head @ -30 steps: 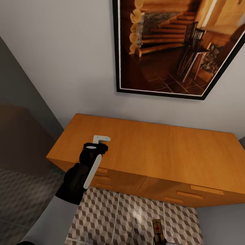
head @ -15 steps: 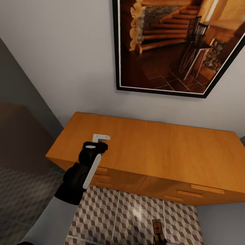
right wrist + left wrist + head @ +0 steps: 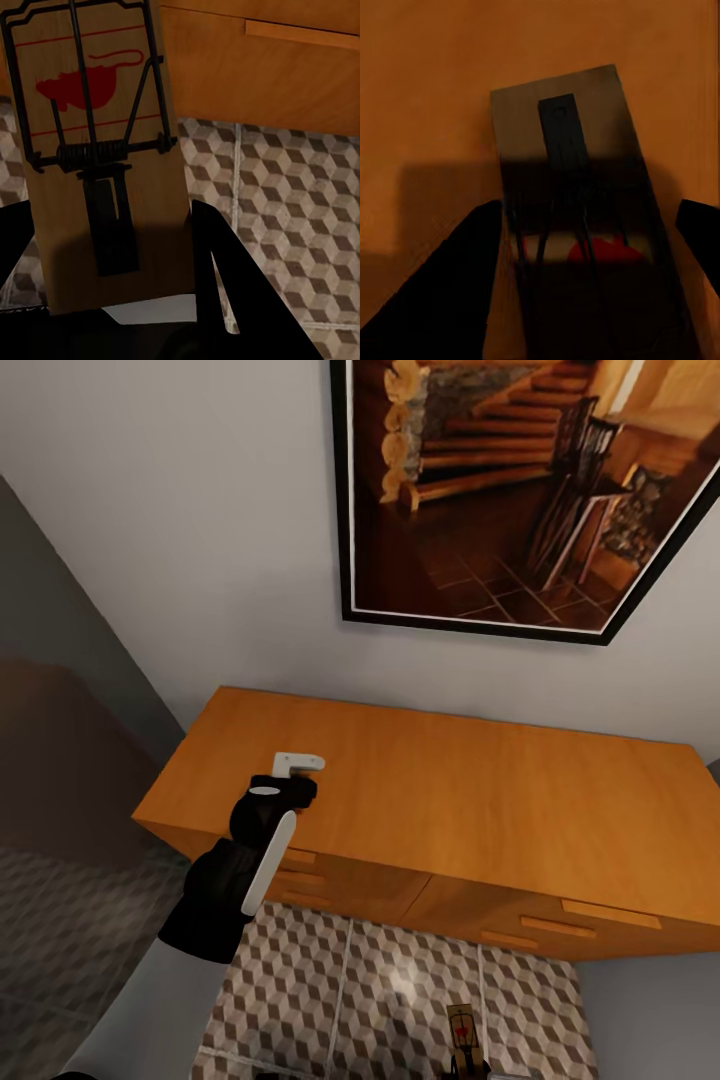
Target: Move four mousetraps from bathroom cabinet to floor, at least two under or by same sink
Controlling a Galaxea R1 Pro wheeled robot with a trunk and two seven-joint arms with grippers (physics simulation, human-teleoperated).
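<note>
Left pincer (image 3: 589, 225), spread apart, straddles a mousetrap (image 3: 577, 217) on the cabinet (image 3: 480, 800); right pincer (image 3: 112, 300) clamps another mousetrap (image 3: 97, 150). Light, stiff boards: pinch long edges, avoiding springs.

Head cam is looking steeply down at the cabinet (image 3: 440, 810) from above. Left wrist cam is sitting close over its top; right wrist cam is facing its drawer fronts and the bathroom floor (image 3: 292, 187), both shared with head.

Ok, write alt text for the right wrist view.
A wooden mousetrap with a red mouse print and black wire spring is clamped in the right gripper. Behind it lie the cube-patterned floor tiles and the orange-brown cabinet drawer fronts.
</note>
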